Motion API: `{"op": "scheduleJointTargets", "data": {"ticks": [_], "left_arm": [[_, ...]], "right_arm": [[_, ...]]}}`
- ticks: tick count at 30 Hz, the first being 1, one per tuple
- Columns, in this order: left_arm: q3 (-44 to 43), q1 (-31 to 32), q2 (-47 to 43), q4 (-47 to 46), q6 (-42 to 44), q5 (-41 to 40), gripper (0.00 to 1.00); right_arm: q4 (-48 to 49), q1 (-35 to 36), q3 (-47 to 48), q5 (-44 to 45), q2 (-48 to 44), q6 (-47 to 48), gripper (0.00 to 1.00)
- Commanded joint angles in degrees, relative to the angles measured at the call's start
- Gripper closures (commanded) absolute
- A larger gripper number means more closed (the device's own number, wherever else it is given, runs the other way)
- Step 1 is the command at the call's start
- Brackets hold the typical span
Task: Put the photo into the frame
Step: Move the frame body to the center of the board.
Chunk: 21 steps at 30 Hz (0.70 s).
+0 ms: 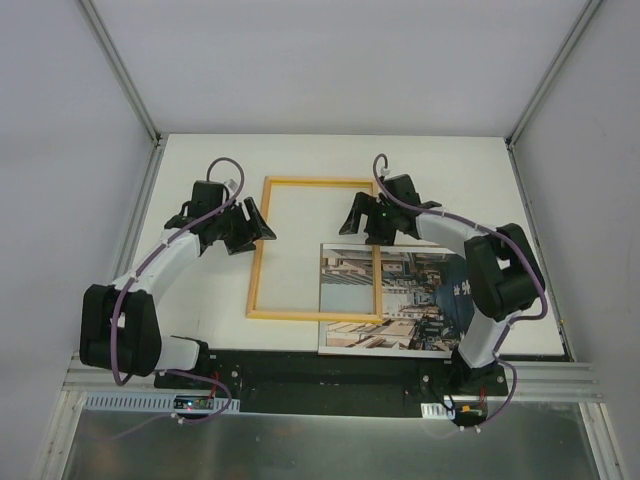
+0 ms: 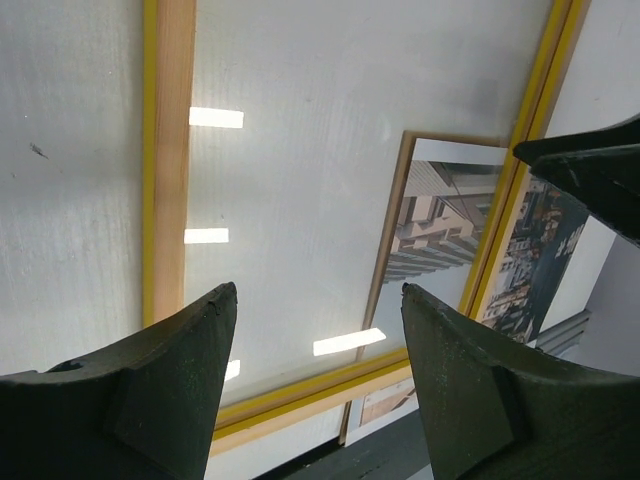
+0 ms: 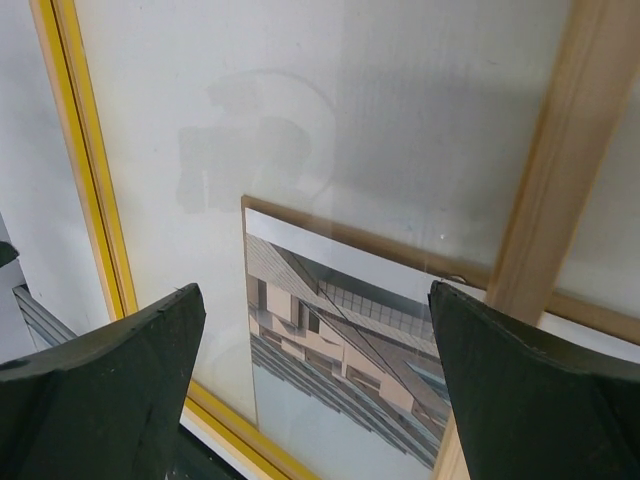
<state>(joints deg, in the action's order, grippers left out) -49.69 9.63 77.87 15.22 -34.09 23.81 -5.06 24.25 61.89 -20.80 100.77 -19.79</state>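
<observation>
Frame (image 1: 320,181) flat on table (image 1: 450,180), centre. Photo (image 1: 420,300) picture side up at near right, its left part lying under frame's near-right corner. Left gripper (image 1: 252,226) above frame's left rail, jaws wide apart, empty. Right gripper (image 1: 362,220) above right rail, jaws likewise spread, holding nothing.

The frame (image 1: 257,262) lies on the white tabletop (image 1: 450,170), its near right corner overlapping the street photo (image 1: 418,302), with the left claw (image 1: 260,224) and right claw (image 1: 349,217) at its long rails.

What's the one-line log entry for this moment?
frame: lying back up | photo: image up, left part under frame | left gripper: open, empty | right gripper: open, empty | status: not framed
</observation>
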Motion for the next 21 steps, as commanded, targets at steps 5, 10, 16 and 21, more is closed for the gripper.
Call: {"op": "scheduleJointTargets", "data": {"ticks": [5, 10, 16, 21], "left_arm": [[2.0, -1.0, -6.7, 2.2, 0.1, 2.8, 0.33], [3.3, -1.2, -7.6, 2.1, -0.2, 3.6, 0.33], [3.6, -1.2, -8.4, 2.1, -0.3, 4.1, 0.33], [4.2, -1.2, -9.2, 2.1, -0.5, 5.3, 0.34]], "right_arm": [[-2.8, 2.0, 2.1, 5.5, -2.2, -0.7, 0.04], [-5.8, 1.9, -1.8, 9.7, -8.1, 0.6, 0.04], [-7.5, 1.6, -10.0, 13.8, -14.2, 0.9, 0.04], [-7.2, 2.3, -14.9, 15.3, -16.6, 0.2, 0.01]]}}
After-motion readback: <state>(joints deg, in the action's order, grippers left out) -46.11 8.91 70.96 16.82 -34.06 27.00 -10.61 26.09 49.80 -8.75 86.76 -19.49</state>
